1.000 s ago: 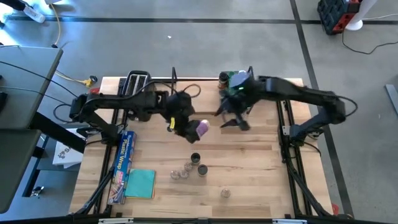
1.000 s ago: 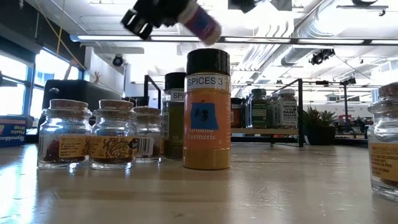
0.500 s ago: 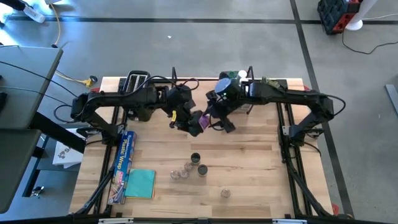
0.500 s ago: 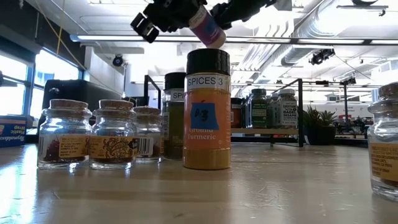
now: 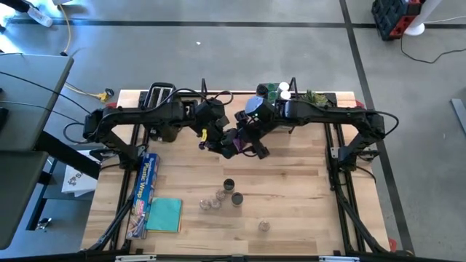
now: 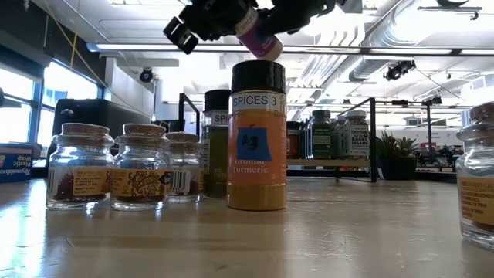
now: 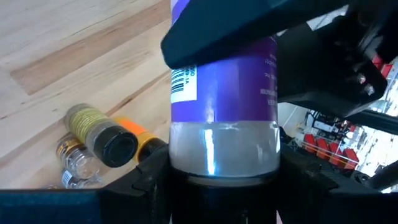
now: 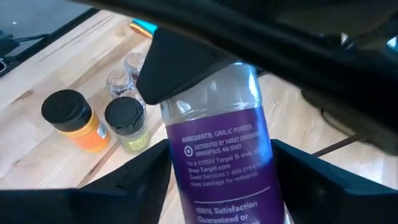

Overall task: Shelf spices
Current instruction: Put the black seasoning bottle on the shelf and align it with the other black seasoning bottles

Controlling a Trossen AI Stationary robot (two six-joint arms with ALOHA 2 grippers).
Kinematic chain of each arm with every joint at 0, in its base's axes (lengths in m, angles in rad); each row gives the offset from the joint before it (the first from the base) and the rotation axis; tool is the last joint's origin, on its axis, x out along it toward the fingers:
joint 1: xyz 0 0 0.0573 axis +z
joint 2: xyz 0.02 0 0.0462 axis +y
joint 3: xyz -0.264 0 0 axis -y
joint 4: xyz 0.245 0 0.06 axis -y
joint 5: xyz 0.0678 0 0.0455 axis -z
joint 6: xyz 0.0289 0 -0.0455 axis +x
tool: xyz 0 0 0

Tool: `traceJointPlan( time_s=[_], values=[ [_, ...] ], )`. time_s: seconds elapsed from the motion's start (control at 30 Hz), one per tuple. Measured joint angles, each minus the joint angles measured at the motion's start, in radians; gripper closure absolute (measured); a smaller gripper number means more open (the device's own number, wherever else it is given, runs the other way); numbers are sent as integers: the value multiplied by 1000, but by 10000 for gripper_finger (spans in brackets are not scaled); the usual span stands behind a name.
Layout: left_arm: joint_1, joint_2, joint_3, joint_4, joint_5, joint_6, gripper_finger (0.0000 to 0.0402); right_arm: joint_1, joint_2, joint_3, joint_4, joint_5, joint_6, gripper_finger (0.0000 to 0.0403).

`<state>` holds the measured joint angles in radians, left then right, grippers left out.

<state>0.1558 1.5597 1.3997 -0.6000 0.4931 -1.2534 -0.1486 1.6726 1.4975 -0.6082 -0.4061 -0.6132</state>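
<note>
A spice jar with a purple label hangs high over the table's middle, with my left gripper shut on it. My right gripper is open, its fingers standing on either side of the labelled part; I see no contact. More spices stand near the front: a black-lidded orange jar, a green one and small glass jars. The shelf stands at the far edge with several jars on it. My left gripper pinches the jar's clear glass end between its two fingers. The fingers slant down from the table's left, and the jar sticks out forward along them. The jar is lifted clear and tilted, its pale free end lowest.
A black-and-silver toaster stands at the far left, and a small green plant at the far right. A long foil box and a teal cloth lie near the left front. One glass jar stands alone at the front.
My right gripper has come down and toward the table's left, away from the shelf, rolling as it went; its fingers now stand around the jar. My left gripper has kept its hold, and the jar has shifted only a little.
</note>
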Motion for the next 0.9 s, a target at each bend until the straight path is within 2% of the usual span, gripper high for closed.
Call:
traceJointPlan(
  time_s=[0.07, 0.17, 0.23, 0.37, 0.47, 0.57, 0.67, 0.8, 0.83, 0.9],
  values=[
    [0, -1, 0, -1, 0, 6, 204, 5, 3, 0, 0, 2, 10, 169],
    [0, -1, 0, -1, -1, 32, 203, 6, 3, 0, -10, 2, 56, 228],
    [0, -2, 0, -1, -2, 60, 178, 5, 3, 0, -21, 2, 94, 266],
    [6, -32, 0, -38, 23, 165, 97, -2, -8, -1, -95, -14, 195, 273],
    [11, -93, 2, -109, -20, 227, 64, -30, -41, -2, -142, -21, 238, 273],
    [5, -170, 1, -158, -149, 314, 57, -75, -104, -38, -136, -19, 251, 273],
    [-33, -249, 1, -121, -353, 427, 57, -129, -181, -110, -66, -70, 296, 274],
    [-99, -288, 1, 46, -630, 600, 57, -178, -268, -192, 53, -139, 357, 274],
    [-109, -285, 1, 102, -676, 653, 57, -181, -278, -207, 92, -154, 372, 274],
    [-110, -267, 2, 214, -696, 745, 56, -176, -291, -228, 171, -187, 401, 274]
  ],
)
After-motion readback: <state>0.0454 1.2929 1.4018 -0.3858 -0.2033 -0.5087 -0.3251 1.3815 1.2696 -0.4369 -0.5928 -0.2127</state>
